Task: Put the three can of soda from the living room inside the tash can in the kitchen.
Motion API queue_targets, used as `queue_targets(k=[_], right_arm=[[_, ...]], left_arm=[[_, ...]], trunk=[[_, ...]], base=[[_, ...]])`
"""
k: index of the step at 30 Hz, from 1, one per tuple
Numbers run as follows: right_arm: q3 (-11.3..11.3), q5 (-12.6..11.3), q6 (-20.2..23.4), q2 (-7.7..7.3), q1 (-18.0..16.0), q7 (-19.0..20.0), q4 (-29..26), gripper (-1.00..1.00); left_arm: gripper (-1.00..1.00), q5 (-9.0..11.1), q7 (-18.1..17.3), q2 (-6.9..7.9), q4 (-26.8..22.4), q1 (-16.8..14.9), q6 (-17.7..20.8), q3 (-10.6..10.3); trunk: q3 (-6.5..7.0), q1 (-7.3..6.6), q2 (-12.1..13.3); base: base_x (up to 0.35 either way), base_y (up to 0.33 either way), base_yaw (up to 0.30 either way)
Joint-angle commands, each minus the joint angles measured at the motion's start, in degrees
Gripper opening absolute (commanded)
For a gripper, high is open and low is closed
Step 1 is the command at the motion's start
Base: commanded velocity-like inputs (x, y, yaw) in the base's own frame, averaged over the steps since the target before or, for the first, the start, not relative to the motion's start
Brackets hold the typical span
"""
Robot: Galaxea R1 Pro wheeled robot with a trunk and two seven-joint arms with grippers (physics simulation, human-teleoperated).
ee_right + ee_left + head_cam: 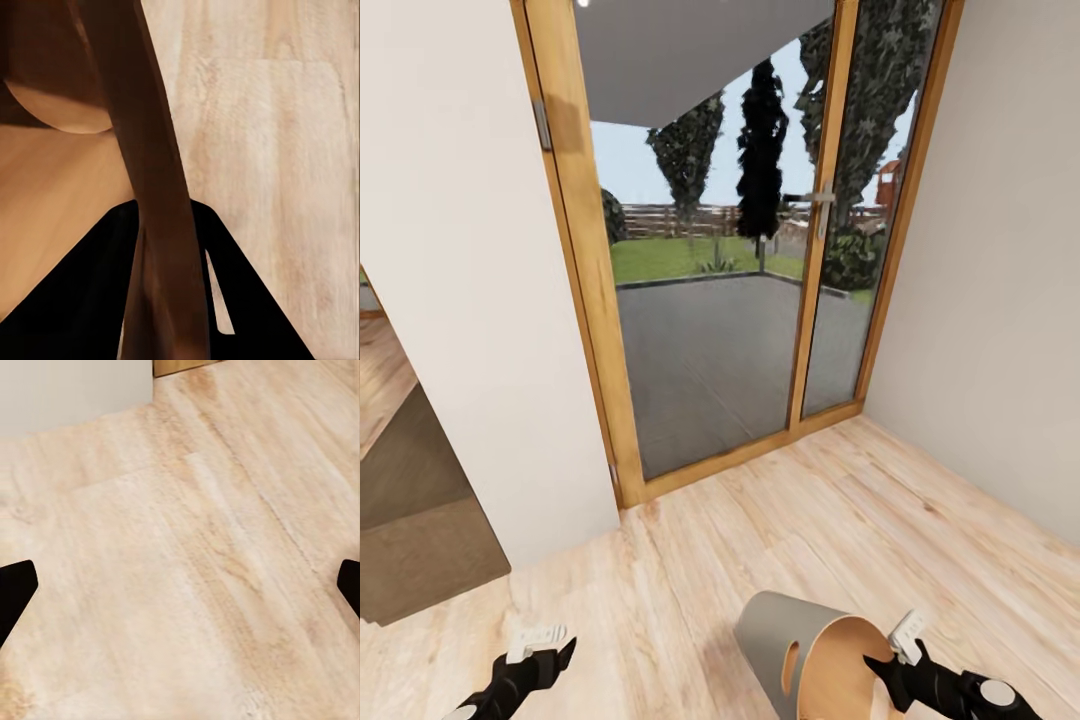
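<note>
Looking down from the head: the bin [810, 655] sits lower centre, tilted, mouth toward the right gripper [888, 660], which pinches its rim; the left gripper [545, 648] hangs lower left. Left wrist: fingers spread wide over bare floor [187, 570]. Right wrist: jaws clamped across the bin [161, 217] wall, one inside, one outside.

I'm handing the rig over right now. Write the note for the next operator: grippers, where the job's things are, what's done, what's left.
Right gripper: shut on the rim of the trash can, one finger inside, one outside; the can is carried tilted, its mouth toward the right arm.
Left gripper: open, holding nothing, over the wood floor.
Position: facing the wood-framed glass doors with the patio beyond them.
Done: trash can picked up. The wrist view into the can catches no soda cans on the part of its inside it covers.
Left: get the three soda cans into the trash can, in the kitchen.
</note>
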Motion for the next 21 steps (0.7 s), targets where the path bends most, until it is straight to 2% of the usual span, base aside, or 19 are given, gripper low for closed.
queue_targets(k=[1,7,11,14,19,21], right_arm=[[-0.1,-0.4,-0.8,0.03,0.0,-0.4,0.4,-1.0],[-0.1,-0.5,-3.4,0.05,0.0,-1.7,2.5,-1.0],[-0.1,-0.6,-4.2,0.01,0.1,-1.9,2.8,-1.0],[-0.1,-0.6,-5.2,0.09,0.1,-2.0,3.0,-1.0],[0.0,-0.6,-5.5,0.26,0.2,-2.1,3.1,-1.0],[0.0,-0.5,-5.6,0.31,0.2,-2.1,3.1,-1.0]], left_arm=[[1.0,0.0,-0.2,0.04,0.2,0.1,-0.5,0.0],[1.0,0.1,-4.5,0.24,0.8,0.5,-5.1,0.0],[1.0,0.2,-5.6,0.39,1.0,0.8,-7.0,0.0],[1.0,0.2,-6.2,1.01,1.6,2.4,-10.1,0.0],[1.0,0.2,-6.6,1.39,2.4,3.6,-12.6,0.0],[1.0,0.2,-8.2,1.5,2.6,3.8,-13.1,0.0]], trunk=[[0.19,-0.23,0.4],[1.27,-1.55,2.8],[1.99,-2.43,4.4],[2.53,-3.08,5.6],[3.42,-4.18,7.6],[3.78,-4.62,8.4]], base=[[0.0,0.0,0.0],[0.0,0.0,0.0],[0.0,0.0,0.0],[0.0,0.0,0.0],[0.0,0.0,0.0],[0.0,0.0,0.0]])
